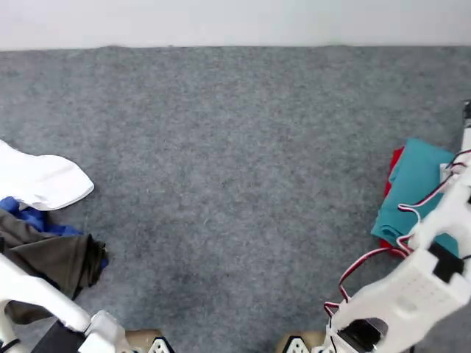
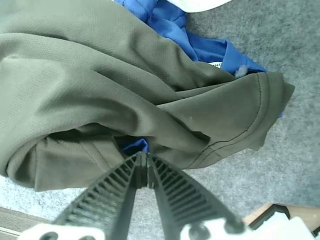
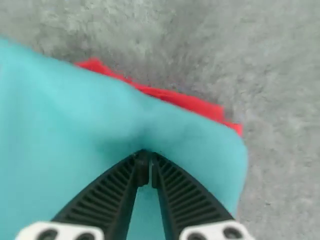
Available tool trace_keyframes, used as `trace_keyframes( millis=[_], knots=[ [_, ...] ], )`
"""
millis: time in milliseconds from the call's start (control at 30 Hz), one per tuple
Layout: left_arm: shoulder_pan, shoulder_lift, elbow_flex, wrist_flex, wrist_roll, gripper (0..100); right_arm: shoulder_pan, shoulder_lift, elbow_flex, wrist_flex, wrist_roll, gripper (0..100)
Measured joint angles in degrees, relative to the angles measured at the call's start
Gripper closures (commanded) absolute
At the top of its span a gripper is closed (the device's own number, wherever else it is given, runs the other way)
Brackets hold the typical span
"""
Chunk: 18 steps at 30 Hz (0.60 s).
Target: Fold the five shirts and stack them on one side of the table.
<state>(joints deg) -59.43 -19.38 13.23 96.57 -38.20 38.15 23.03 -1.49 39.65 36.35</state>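
At the table's left edge lies a heap: a white shirt (image 1: 44,180), a blue shirt (image 1: 29,219) (image 2: 200,42) and an olive shirt (image 1: 55,259) (image 2: 100,90) crumpled on top. My left gripper (image 2: 145,159) is shut, its tips at a fold of the olive shirt where a bit of blue peeks out. On the right side a folded teal shirt (image 1: 413,193) (image 3: 75,130) lies on a red shirt (image 1: 394,165) (image 3: 185,102). My right gripper (image 3: 146,157) is shut, tips resting on the teal shirt, which dimples there.
Grey felt (image 1: 235,169) covers the table, with a wide bare stretch in the middle. The right arm (image 1: 412,287) with red and white cables hangs over the teal stack. The left arm (image 1: 44,294) sits at the near left corner.
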Motion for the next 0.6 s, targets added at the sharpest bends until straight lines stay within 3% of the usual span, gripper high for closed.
trace_keyframes(
  millis=[200,600],
  knots=[
    [0.0,0.0,0.0,0.2,0.0,98,0.1,-4.1,0.0,6.8,0.0,98.9],
    [0.0,0.0,0.0,0.2,0.0,97,-3.3,-23.9,0.0,39.6,0.0,98.9]
  ],
)
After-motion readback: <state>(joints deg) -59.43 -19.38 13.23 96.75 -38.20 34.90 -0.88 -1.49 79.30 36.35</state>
